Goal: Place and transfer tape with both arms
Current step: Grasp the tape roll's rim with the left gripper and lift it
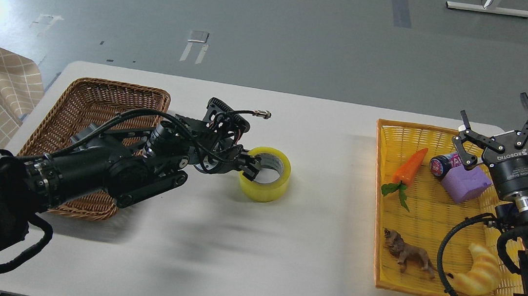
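Nearest the camera, the black jointed left arm's gripper point(250, 165) clamps the rim of the translucent yellow tape roll point(265, 175) resting mid-table on the white table point(251, 264), apparently for handover, while the right gripper point(509, 129) waits spread above the yellow tray point(378, 179).

Tape point(265, 175) on table point(309, 280), btwn 2 baskets point(102, 96) point(418, 287).

Glossy translucent tape point(265, 175); woven wicker basket point(102, 101)

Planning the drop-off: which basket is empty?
The brown wicker basket on the left looks empty where visible; the yellow basket on the right holds toys.
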Motion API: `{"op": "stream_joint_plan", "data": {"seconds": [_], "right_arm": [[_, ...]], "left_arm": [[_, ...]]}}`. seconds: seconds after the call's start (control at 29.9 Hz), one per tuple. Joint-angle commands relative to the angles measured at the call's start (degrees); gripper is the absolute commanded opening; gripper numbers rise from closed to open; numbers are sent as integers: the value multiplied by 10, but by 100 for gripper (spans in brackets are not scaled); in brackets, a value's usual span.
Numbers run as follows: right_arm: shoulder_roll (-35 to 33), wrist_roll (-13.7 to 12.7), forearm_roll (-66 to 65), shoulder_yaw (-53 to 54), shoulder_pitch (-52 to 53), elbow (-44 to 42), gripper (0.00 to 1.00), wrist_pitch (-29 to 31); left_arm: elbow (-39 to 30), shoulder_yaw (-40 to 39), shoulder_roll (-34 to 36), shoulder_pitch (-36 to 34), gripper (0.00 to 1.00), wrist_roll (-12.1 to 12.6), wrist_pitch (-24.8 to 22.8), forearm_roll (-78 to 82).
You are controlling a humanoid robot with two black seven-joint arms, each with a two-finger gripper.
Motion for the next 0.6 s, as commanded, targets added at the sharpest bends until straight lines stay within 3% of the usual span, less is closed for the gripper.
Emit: {"op": "stream_joint_plan", "data": {"seconds": [0.0, 0.57], "right_arm": [[0, 0, 0, 0, 0, -1, 98, 0], [4, 0, 0, 2, 2, 2, 98, 0]], "left_arm": [[-9, -1, 6, -20, 0, -3, 0, -2], [-20, -1, 60, -90, 0, -26, -8, -17]]}}
